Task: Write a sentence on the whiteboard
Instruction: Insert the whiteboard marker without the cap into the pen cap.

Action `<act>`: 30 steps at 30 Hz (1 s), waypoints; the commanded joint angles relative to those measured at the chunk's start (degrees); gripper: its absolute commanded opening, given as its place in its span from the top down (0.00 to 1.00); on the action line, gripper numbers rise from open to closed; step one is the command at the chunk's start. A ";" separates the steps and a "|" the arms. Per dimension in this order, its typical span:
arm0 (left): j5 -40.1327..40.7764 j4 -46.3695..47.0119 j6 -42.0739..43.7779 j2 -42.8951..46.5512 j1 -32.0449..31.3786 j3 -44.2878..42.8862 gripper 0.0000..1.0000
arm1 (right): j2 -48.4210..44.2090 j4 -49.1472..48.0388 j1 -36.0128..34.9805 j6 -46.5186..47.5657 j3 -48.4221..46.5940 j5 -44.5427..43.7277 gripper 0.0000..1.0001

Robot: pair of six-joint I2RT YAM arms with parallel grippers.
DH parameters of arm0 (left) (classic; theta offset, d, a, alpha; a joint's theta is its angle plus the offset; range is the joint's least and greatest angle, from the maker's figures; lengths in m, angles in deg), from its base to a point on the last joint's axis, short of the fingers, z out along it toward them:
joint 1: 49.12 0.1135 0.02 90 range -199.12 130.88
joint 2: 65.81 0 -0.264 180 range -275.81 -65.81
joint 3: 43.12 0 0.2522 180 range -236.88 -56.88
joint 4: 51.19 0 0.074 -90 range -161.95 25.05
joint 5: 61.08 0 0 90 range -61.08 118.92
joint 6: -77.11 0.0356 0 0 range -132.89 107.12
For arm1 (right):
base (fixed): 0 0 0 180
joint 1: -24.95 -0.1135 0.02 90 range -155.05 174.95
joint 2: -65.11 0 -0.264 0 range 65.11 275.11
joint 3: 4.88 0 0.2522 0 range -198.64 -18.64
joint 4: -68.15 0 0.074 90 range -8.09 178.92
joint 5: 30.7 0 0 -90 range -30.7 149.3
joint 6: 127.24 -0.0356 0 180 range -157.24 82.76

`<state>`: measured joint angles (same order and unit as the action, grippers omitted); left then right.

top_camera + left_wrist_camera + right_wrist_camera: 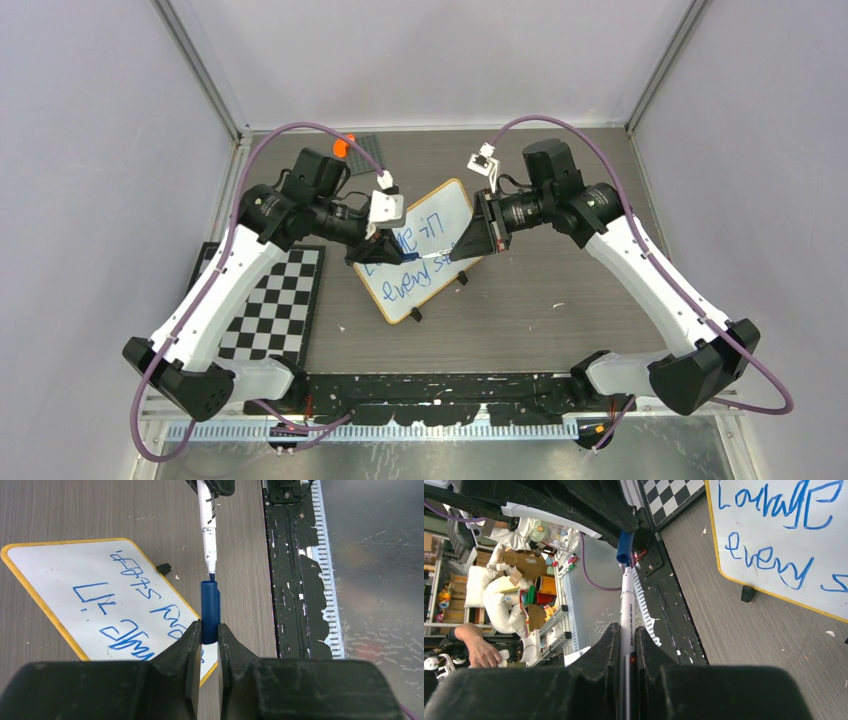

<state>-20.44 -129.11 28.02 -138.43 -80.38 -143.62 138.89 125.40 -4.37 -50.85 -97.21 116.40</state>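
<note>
The whiteboard (452,203) lies tilted mid-table, yellow-rimmed, with the sentence (410,278) in blue marker on it in two lines; the words (774,500) read about "Courage" over "every s...". My left gripper (210,630) is shut on a blue marker cap (210,610), held above the board's left half. My right gripper (626,630) is shut on the white marker (627,600). The marker's tip (212,575) sits right at the mouth of the cap. From above, the two grippers (378,250) (470,245) face each other over the board.
A black-and-white checkerboard mat (280,305) lies to the left of the board. A dark studded plate (368,146) with an orange piece (340,147) is at the back. A black rail (430,385) runs along the near edge. A black clip foot (163,569) juts from the board's rim.
</note>
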 commanded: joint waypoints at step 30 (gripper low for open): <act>-0.06 -2.33 2.34 -0.25 -1.58 -1.15 1.00 | 0.79 2.01 -1.65 2.92 -4.14 -1.44 1.00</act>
<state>-19.68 -131.32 30.71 -138.97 -81.65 -143.62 139.52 127.89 -5.61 -48.31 -99.06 115.20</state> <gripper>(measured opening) 0.161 0.168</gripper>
